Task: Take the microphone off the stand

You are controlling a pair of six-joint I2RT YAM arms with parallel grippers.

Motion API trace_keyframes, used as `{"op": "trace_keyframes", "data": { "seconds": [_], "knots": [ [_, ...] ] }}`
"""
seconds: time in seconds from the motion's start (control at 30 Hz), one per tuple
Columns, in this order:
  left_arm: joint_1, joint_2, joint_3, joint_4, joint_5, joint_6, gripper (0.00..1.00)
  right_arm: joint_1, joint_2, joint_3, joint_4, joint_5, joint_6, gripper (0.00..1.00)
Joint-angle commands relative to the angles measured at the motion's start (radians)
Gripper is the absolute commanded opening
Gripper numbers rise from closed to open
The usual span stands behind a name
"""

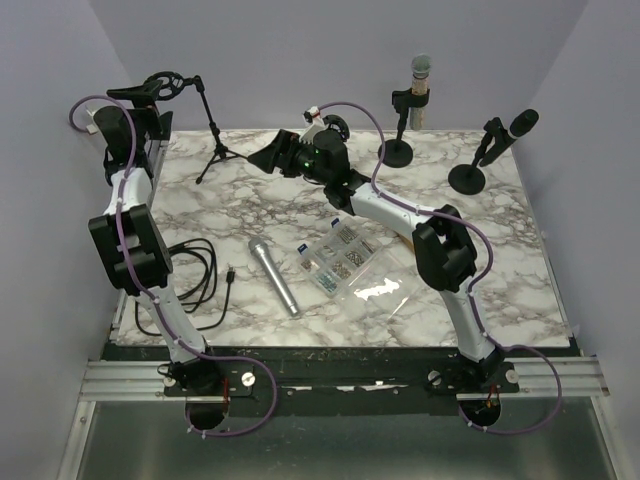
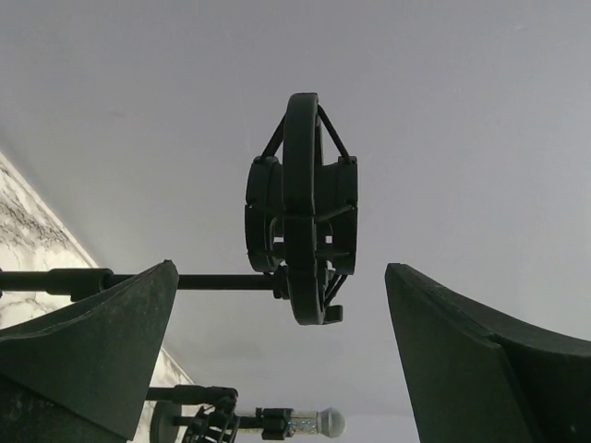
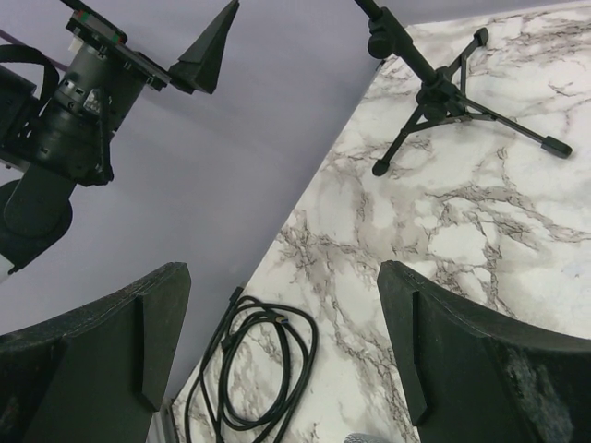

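A black tripod stand [image 1: 214, 140] at the back left carries an empty ring-shaped shock mount [image 1: 166, 82]. A silver microphone [image 1: 274, 276] lies flat on the marble table, apart from both grippers. My left gripper [image 1: 148, 93] is open, raised beside the mount; in the left wrist view the mount [image 2: 305, 212] hangs just beyond the gripper's [image 2: 282, 269] spread fingers, untouched. My right gripper [image 1: 268, 157] is open and empty above the table's back middle, pointing left. In the right wrist view the gripper [image 3: 282, 277] faces the tripod legs [image 3: 443, 92].
Two round-base stands hold microphones: a glittery one [image 1: 420, 75] at the back centre-right and a black one [image 1: 522, 123] at the back right. A coiled black cable [image 1: 190, 270] lies left. A clear box of screws [image 1: 340, 258] and its open lid [image 1: 382, 291] lie mid-table.
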Motion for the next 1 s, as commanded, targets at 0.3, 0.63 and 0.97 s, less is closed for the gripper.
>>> {"op": "trace_keyframes", "data": {
  "seconds": [0.3,0.63,0.97],
  "knots": [
    [-0.005,0.175,0.247,-0.031,-0.01,-0.031,0.96,0.006,0.045,0.043,-0.024,0.047,-0.027,0.91],
    [-0.009,0.124,0.221,0.007,0.031,-0.051,0.5,0.006,0.137,0.174,-0.078,0.009,-0.028,0.92],
    [-0.02,-0.133,-0.007,-0.068,0.102,-0.089,0.4,0.014,0.147,0.213,-0.116,0.004,-0.018,0.94]
  ]
}}
